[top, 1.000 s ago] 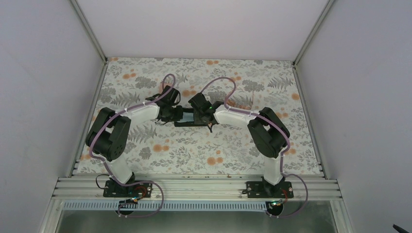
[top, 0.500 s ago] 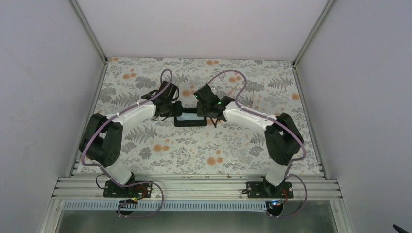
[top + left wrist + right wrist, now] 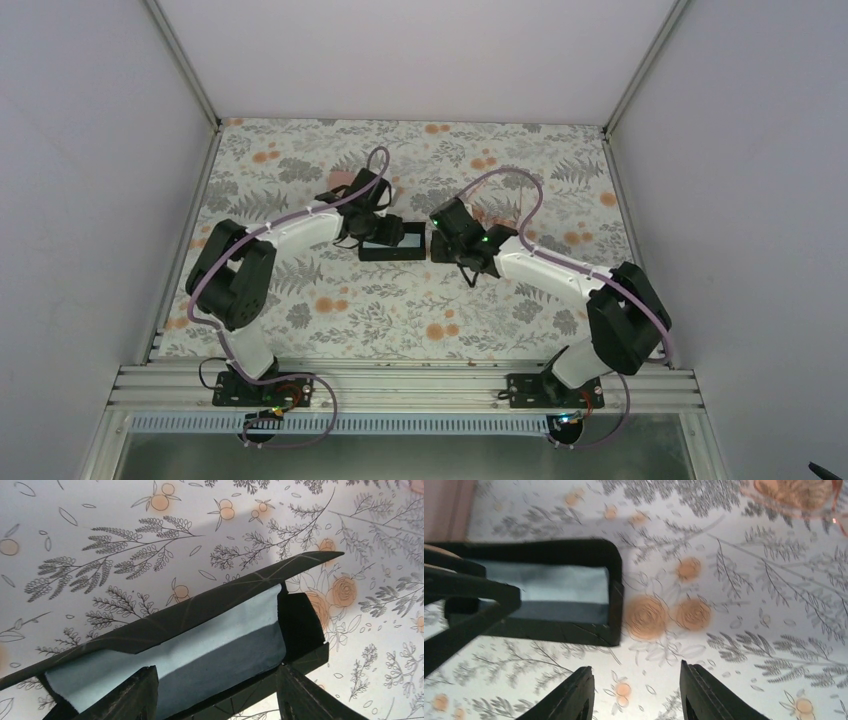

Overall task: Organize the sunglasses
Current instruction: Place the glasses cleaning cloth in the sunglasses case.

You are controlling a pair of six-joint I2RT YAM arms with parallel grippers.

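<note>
Seen from above, a flowered tablecloth (image 3: 400, 310) covers the table, and an open black case (image 3: 392, 252) lies at its middle with its long axis running left to right. A light-blue cloth (image 3: 200, 650) lines the case.

My left claw (image 3: 220, 697) hangs over the middle of the case. Its two fingers stand well apart, straddling the case's near wall, and it grips nothing. My right claw (image 3: 634, 685) hangs just beside the right end of the case, over bare tablecloth. Its fingers are also parted, with nothing between them.

The pale orange-pink sunglasses (image 3: 796, 495) show in the right wrist view, at its top right corner: one near-clear lens and a thin rim. They lie ahead of the right claw and off to its right, on the side away from the case and well apart from it. So little of them shows that I cannot tell which way their long axis runs. I cannot find the dark brown pair in any view.

I judge the right arm the nearer one. Its claw would have to swing away from the case to reach the pale pair.
</note>
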